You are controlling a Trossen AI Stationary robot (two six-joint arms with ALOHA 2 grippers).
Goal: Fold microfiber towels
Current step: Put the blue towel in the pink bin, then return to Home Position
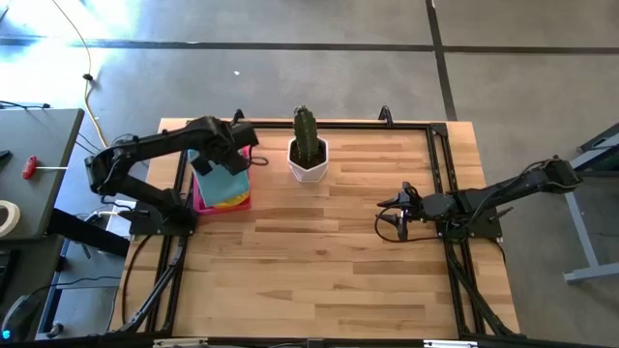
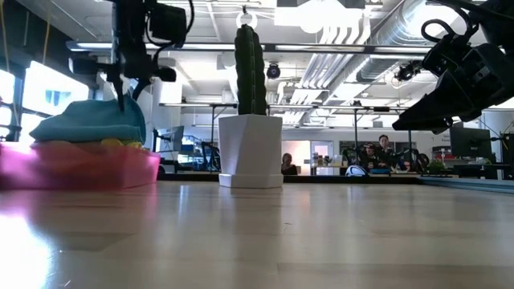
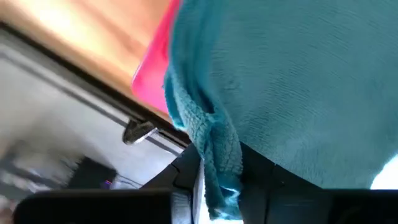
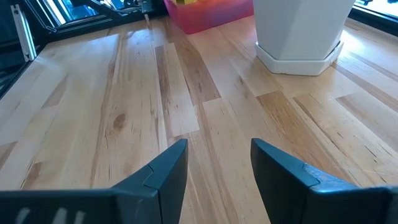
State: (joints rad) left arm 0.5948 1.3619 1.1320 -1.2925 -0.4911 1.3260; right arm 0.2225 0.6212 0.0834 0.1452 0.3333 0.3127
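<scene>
High view: microfiber towels point(image 1: 224, 182) stacked in pink tray point(image 1: 200, 198), at ten o'clock on the table point(image 1: 329, 261); left gripper point(image 1: 235, 158) directly over them, right gripper point(image 1: 395, 215) idle at three o'clock, well apart.

Low view: teal top towel point(image 2: 90, 122) under left jaws; cactus pot point(image 2: 250, 149) beside.

Left wrist: jaws pinching a teal towel edge point(image 3: 214, 149) (grip looks slight).

Right wrist: jaws spread, empty.
</scene>
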